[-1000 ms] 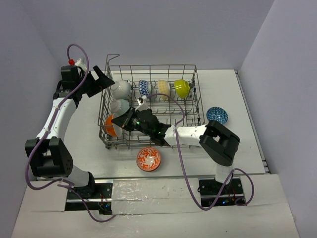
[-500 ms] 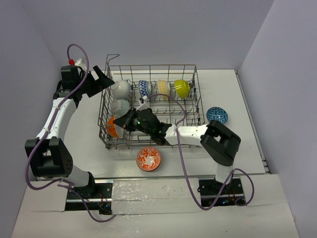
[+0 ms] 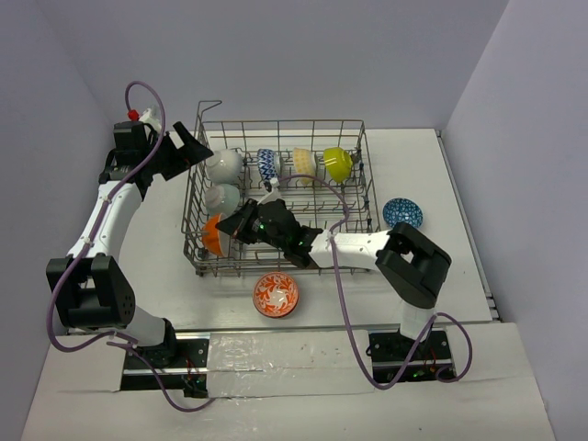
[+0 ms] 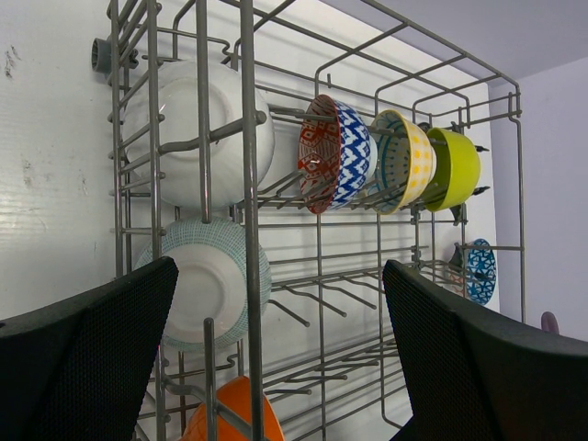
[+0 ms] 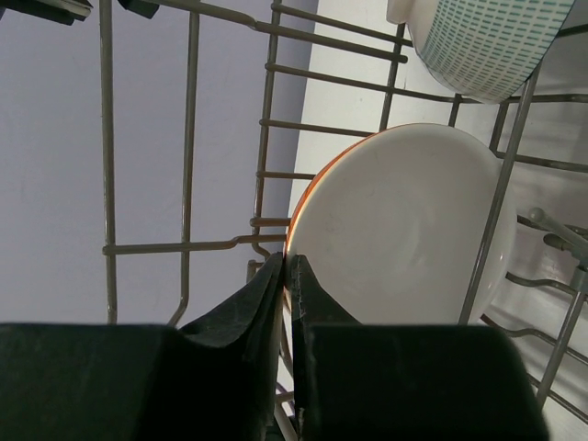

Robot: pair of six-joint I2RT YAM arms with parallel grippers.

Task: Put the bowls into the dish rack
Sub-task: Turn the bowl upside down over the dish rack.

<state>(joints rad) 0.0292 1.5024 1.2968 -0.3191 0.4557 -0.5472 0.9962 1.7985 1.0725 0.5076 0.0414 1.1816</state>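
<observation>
The orange bowl, pinched at its rim by the right claw in the rack's lower-left corner of the top view (left claw spread, empty), could be tipped off the tines if released before being seated.

orange bowl: cropped at bottom | grey patterned bowl: cropped at top
</observation>
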